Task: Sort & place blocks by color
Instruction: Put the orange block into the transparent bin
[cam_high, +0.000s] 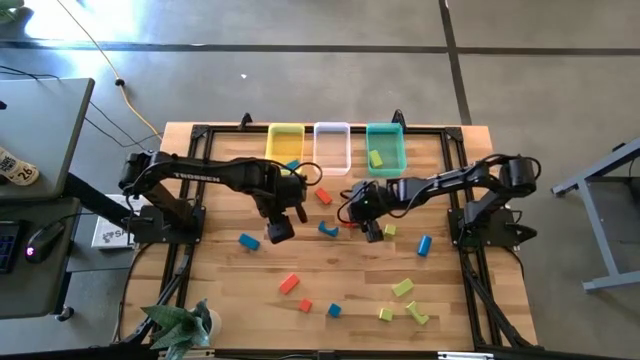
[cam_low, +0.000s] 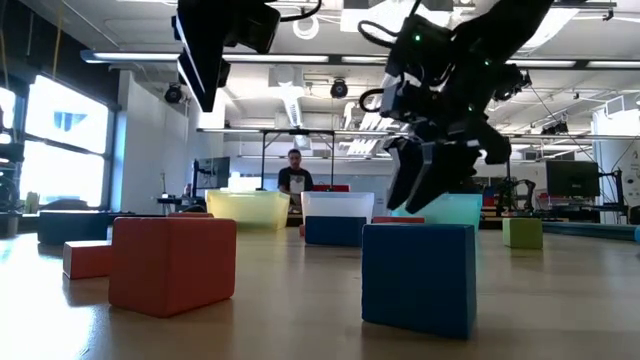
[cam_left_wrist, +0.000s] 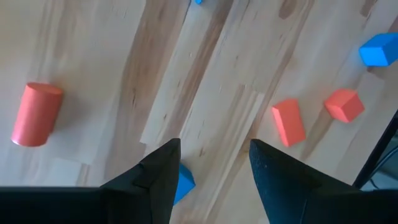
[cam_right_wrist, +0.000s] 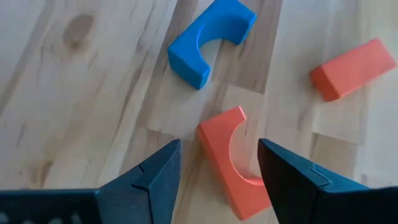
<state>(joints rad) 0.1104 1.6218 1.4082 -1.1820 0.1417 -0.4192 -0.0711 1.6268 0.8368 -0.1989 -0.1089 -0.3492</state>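
Both arms reach over the centre of the wooden tabletop (cam_high: 330, 270) in the high view; white lettering runs along the left arm (cam_high: 200, 172). The left gripper (cam_left_wrist: 210, 163) hovers with jaws released and empty above bare wood, a blue block (cam_left_wrist: 182, 182) partly hidden behind one finger. The right gripper (cam_right_wrist: 217, 165) hangs with jaws released over a red-orange arch (cam_right_wrist: 230, 163), not gripping it; a blue arch (cam_right_wrist: 208, 42) and a red-orange bar (cam_right_wrist: 353, 68) lie near. The high view shows the yellow tray (cam_high: 285, 143), clear tray (cam_high: 332, 146) and teal tray (cam_high: 385, 147) at upper centre, and yellow-green blocks (cam_high: 402, 288) at lower right. The low view alone shows a person (cam_low: 294, 175) beyond the trays.
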